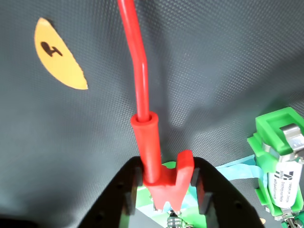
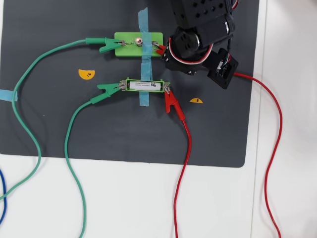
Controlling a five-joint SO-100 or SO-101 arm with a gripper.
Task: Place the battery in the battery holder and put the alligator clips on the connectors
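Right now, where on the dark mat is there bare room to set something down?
Free: the mat between battery holder and its front edge, left of the red wire. Crowded: around the green plate, where the gripper holds a red clip.

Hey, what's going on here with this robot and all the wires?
The gripper is squeezing a red alligator clip at the right end of the green plate in the overhead view. The battery already sits in the battery holder, with a green clip and another red clip on its ends.
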